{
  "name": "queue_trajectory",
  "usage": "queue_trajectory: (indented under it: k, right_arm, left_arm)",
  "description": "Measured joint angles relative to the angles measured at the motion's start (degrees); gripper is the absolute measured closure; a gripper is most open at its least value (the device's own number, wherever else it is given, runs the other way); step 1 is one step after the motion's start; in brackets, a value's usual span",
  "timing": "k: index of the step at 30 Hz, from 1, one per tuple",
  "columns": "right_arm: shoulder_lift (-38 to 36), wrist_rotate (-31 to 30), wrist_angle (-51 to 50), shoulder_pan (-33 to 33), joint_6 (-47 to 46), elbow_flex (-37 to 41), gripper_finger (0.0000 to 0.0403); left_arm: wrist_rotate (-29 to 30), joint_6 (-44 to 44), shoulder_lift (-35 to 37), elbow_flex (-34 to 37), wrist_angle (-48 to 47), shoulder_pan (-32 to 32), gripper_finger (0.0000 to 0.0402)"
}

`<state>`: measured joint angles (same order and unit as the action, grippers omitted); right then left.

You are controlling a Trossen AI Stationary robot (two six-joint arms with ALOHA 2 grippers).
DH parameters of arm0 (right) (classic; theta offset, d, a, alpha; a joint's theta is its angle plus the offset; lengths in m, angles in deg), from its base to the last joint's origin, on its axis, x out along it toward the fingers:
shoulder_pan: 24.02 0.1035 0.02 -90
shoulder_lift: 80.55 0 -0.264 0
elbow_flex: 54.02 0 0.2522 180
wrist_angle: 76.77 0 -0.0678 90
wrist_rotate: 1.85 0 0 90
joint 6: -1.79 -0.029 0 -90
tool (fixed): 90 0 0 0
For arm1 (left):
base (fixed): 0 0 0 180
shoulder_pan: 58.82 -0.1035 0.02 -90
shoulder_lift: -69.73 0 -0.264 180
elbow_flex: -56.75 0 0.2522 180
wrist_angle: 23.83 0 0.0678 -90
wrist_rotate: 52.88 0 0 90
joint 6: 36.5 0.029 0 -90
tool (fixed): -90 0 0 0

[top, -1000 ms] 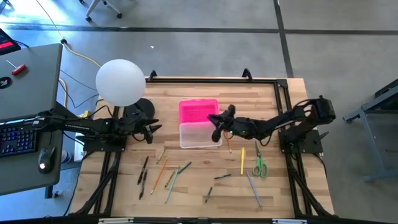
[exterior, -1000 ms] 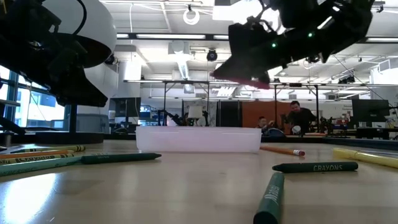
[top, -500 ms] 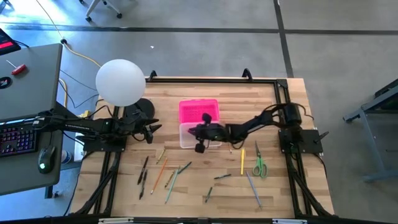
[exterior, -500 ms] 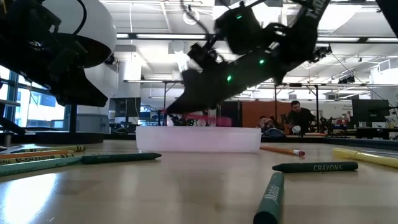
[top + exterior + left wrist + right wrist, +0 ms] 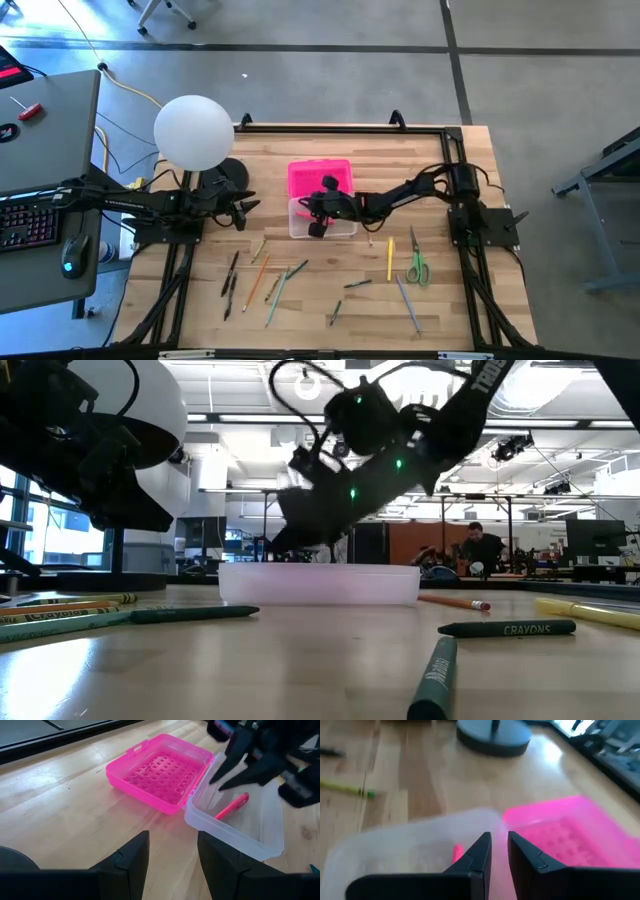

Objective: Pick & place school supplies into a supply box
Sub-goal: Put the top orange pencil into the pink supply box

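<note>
Over the box, find the right gripper with jaws narrowly parted and gripping nothing; below them, flat on the box floor, see the pink crayon. Open wider before lifting, so as not to drag the crayon back out. Rise straight up, clear of the box wall. Avoid swinging toward the lid, folded open flat against the box's far side. Just beside the box, on the right arm's side, pick out the orange pencil, probably the easiest next pick. A little farther from the box, spot the yellow pencil and scissors. Near the front of the box, expect loose crayons, crowded enough to foul a grasp. Well apart from the box, leave the left gripper waiting, jaws half open, empty.
</note>
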<state>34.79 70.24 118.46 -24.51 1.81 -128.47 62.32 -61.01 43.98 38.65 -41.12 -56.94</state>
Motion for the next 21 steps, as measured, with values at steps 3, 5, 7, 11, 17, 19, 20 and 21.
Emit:
queue_trajectory:
  k: [3,5,7,11,17,19,20,21]
  right_arm:
    - [-4.1,-3.1,-3.6,0.7,0.3,0.0,0.0352]
    - [-7.6,-5.1,-8.1,1.5,0.4,0.0,0.0348]
    - [-11.2,-6.7,-12.8,2.6,-1.0,0.0,0.0345]
    - [-16.8,-7.3,-26.3,4.9,-9.4,-0.1,0.0342]
    - [-21.5,-10.4,-50.6,10.7,-28.8,0.0,0.0340]
    - [-22.6,-10.6,-56.8,12.9,-36.3,0.0,0.0340]
    - [-23.1,-10.1,-59.2,13.9,-40.3,0.0,0.0340]
    - [-23.5,-9.6,-61.2,14.9,-44.3,0.0,0.0340]
  left_arm:
    - [0.0,0.0,0.0,0.0,0.0,0.0,0.0204]
    - [0.0,0.0,0.0,0.0,0.0,0.0,0.0204]
    - [0.0,0.0,0.0,0.0,0.0,0.0,0.0204]
    - [0.0,-0.1,0.0,0.0,-0.1,0.0,0.0204]
    - [0.0,-0.9,0.0,0.0,0.0,0.0,0.0204]
    - [0.0,-1.1,0.0,0.0,0.0,0.0,0.0204]
    - [0.0,-1.2,0.0,0.0,0.0,0.0,0.0204]
    - [0.2,-1.2,0.0,0.0,0.0,0.0,0.0204]
